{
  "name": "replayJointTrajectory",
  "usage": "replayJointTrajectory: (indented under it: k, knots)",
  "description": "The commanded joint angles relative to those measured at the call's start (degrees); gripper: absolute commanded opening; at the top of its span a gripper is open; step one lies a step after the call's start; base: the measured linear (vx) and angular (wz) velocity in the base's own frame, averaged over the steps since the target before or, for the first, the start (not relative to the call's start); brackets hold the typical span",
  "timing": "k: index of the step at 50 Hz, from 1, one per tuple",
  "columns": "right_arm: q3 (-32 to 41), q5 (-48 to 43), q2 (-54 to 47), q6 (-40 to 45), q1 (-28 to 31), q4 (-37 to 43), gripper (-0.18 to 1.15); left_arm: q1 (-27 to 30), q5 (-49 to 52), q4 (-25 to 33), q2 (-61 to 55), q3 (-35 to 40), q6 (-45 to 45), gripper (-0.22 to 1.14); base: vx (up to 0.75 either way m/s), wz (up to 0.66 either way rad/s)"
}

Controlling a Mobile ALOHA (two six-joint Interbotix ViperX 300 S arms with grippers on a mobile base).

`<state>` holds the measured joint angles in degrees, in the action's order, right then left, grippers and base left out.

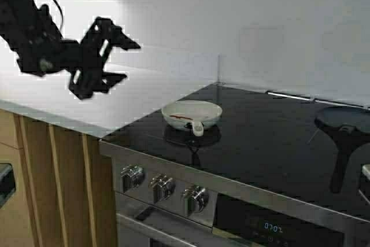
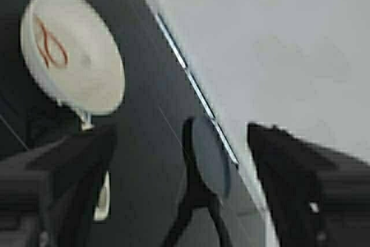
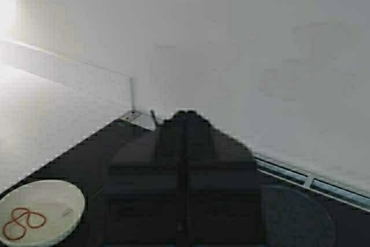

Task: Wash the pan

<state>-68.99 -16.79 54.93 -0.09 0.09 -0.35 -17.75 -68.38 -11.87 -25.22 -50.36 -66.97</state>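
The pan (image 1: pixel 191 114) is small, white and round, with a stubby handle pointing to the stove's front and a looped red string inside. It sits on the black cooktop (image 1: pixel 260 143) near its left edge. My left gripper (image 1: pixel 130 61) hangs open in the air over the white counter, left of the pan and well apart from it. In the left wrist view the pan (image 2: pixel 72 50) lies beyond the empty left gripper (image 2: pixel 180 192). My right gripper (image 3: pixel 185 118) is shut and empty in front of the cooktop, with the pan (image 3: pixel 38 213) off to one side.
A black long-handled frying pan (image 1: pixel 346 124) rests at the cooktop's right. A white counter (image 1: pixel 87 105) adjoins the stove on the left, over wooden cabinets. Knobs (image 1: pixel 163 186) line the stove front. A white wall stands behind.
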Motion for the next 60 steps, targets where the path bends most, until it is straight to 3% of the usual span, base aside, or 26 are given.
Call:
replayJointTrajectory:
  k: [1,21,60]
  knots:
    - [0.7,-0.4,-0.4,0.0,0.1,0.0,0.07,-2.4,-2.9,-1.1,-6.5,4.3,-4.5,1.0,0.0,0.0]
    - [0.6,-0.3,-0.4,0.0,0.1,-0.1,0.07,-6.2,-7.8,-1.9,-23.9,18.3,-15.1,1.0,0.0,0.0]
    - [0.5,-0.3,-0.4,0.0,0.1,0.0,0.07,-6.9,-3.5,-4.5,-33.8,35.0,-19.2,1.0,0.0,0.0]
